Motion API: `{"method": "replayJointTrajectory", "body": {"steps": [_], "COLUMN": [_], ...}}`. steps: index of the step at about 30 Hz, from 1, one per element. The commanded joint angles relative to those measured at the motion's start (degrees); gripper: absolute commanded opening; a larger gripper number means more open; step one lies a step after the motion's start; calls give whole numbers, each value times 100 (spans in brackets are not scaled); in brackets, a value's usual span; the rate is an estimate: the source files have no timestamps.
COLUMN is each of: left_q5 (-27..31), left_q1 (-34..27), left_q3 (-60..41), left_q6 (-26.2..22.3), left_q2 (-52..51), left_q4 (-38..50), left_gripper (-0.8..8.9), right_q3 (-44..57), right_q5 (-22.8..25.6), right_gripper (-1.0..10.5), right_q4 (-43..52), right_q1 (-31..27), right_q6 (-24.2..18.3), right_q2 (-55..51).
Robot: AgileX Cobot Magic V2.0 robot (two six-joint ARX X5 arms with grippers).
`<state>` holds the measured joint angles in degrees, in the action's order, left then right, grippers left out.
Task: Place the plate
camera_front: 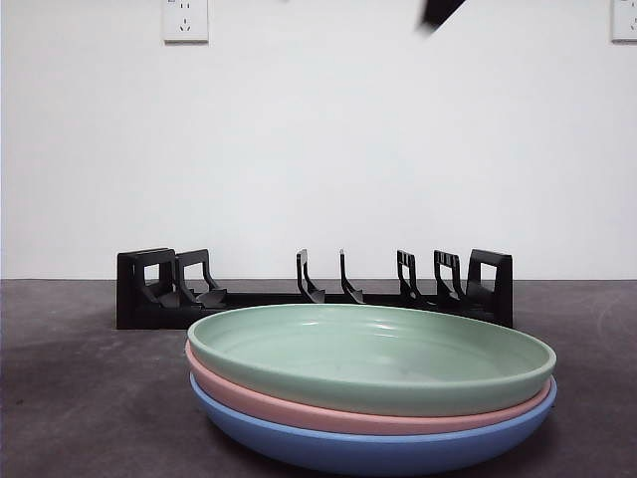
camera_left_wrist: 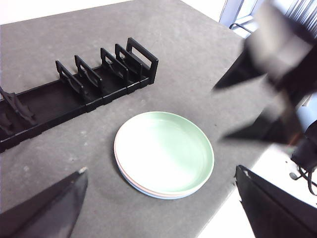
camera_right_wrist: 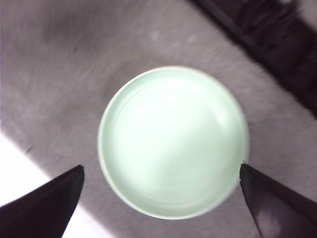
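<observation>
Three stacked plates — green plate (camera_front: 370, 357), pink plate (camera_front: 299, 408), blue plate (camera_front: 378, 450) — and one black rack (camera_front: 159, 289).

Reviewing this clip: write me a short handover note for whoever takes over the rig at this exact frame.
Left gripper: open, empty, high above the table, looking down on the plates.
Right gripper: open, empty, hanging over the stack; its view is blurred.
Plates: green plate on top of a pink plate, which sits on a blue plate, stacked on the dark table in front of the black rack.
Rack: none of its slots holds a plate.
Done: all three plates are stacked; no plate is gripped or racked.
Left: leave the stack as it is and draw the arms back.
</observation>
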<state>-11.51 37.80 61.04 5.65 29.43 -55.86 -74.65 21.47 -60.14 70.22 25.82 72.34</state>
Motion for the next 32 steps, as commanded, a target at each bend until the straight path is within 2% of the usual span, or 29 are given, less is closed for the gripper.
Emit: {"method": "replayJointTrajectory", "body": {"steps": [1,3,7,12,15,18,24,29,32], "left_q5": [13,13,13,15,37,149,160,166,243], "left_q1": [48,48,46,48,46,46,48,46,46], "left_q3": [127,127,127,125,122,114,109,109,109], "left_q6": [221,402,656,730,728,721,664,568,551], "left_q2": [11,11,11,11,37,87,229,319,343], "left_q4": [164,225,361,424,428,426,404,267,177], "left_gripper": [468,468,468,468,468,468,465,463,420], "right_q3": [-114,-76,328,1123,1519,1834,2098,2107,2107], "right_q5": [341,608,660,431,243,136,157,407,483], "right_gripper": [501,501,501,501,501,500,500,497,413], "right_q4": [-269,-575,-601,-590,-549,-540,-501,-446,-420], "right_q1": [-37,-79,-77,-77,-77,-72,-72,-72,-72], "right_q6": [70,72,74,96,273,533,533,531,529], "right_q2": [-697,-1360,-2728,-4076,-4629,-5047,-5355,-5335,-5337]}}
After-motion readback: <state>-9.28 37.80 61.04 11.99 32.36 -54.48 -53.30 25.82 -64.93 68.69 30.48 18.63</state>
